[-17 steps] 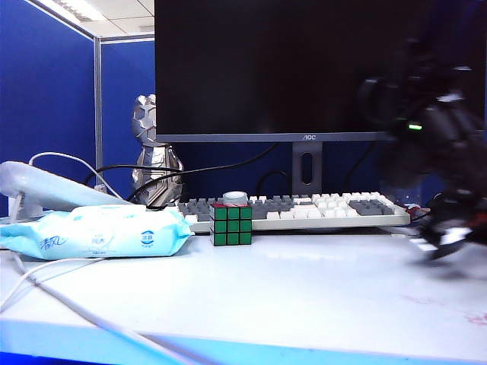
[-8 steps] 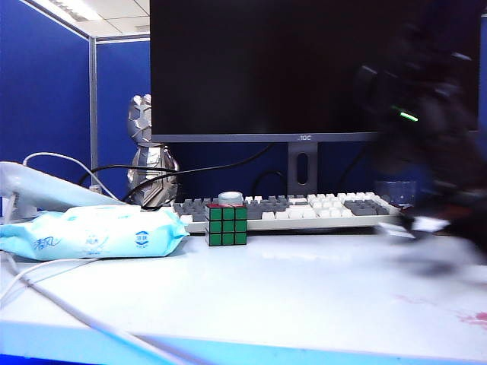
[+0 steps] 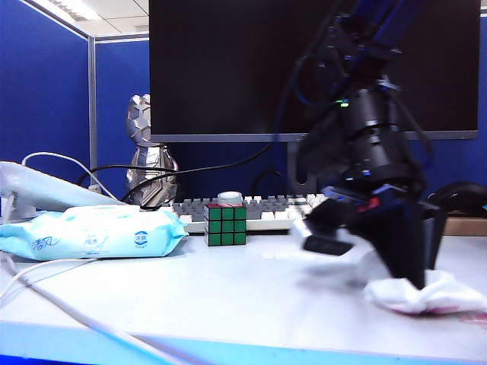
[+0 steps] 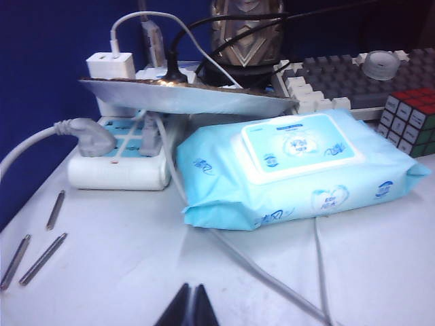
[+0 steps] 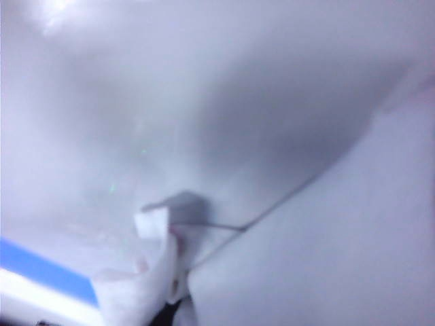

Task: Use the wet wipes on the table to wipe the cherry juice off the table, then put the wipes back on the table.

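The wet wipes lie as a crumpled white wad on the white table at the front right, pink-stained along the lower edge. My right gripper points down and is shut on the wad, pressing it to the table top. In the right wrist view the wipes bulge around the dark fingertips. A faint smear of cherry juice shows just right of the wad. My left gripper is shut and empty, low over the table near the packet; it does not show in the exterior view.
A light-blue wipe packet lies at the left with white cables in front. A Rubik's cube, keyboard and monitor stand behind. A power strip and metal rods lie near the left gripper.
The right arm has swung in from the far right toward the middle, and the wad now shows under its gripper on the spot where red stains were. The left arm has not moved.
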{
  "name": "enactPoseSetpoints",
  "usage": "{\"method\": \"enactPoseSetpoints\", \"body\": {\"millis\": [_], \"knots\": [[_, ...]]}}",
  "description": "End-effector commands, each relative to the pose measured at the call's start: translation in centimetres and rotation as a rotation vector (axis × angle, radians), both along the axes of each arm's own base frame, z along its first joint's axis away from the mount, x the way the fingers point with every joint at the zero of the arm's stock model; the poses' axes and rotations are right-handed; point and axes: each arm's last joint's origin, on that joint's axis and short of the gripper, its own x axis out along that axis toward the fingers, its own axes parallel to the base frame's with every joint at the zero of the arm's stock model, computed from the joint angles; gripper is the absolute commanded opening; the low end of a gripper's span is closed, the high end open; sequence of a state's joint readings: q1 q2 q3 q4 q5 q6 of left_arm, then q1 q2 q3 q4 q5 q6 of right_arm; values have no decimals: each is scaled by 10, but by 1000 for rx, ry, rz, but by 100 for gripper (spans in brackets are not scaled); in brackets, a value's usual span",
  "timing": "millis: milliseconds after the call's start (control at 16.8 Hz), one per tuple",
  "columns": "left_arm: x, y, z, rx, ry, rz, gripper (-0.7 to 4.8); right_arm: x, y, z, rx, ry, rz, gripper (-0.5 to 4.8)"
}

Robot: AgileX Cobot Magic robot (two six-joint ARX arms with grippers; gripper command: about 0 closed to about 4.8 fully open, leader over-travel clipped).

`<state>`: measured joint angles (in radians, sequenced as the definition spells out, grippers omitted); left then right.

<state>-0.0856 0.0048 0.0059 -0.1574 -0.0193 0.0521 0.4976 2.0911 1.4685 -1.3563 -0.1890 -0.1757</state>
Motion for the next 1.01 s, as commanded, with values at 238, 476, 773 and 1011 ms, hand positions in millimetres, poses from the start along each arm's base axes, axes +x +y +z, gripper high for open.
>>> {"method": "enactPoseSetpoints", "body": {"millis": [238, 476, 773, 1011], "knots": [[0, 0, -1, 1, 11, 5, 23, 3, -7, -13, -182, -61, 82, -1], [0, 0, -1, 1, 11, 5, 23, 15, -33, -12, -266, -92, 29, -1], [0, 0, -1, 1, 11, 5, 23, 39, -83, -14, -395, -201, -89, -1], [0, 0, -1, 1, 11, 4, 23, 56, -93, -17, -335, -330, -147, -1]]}}
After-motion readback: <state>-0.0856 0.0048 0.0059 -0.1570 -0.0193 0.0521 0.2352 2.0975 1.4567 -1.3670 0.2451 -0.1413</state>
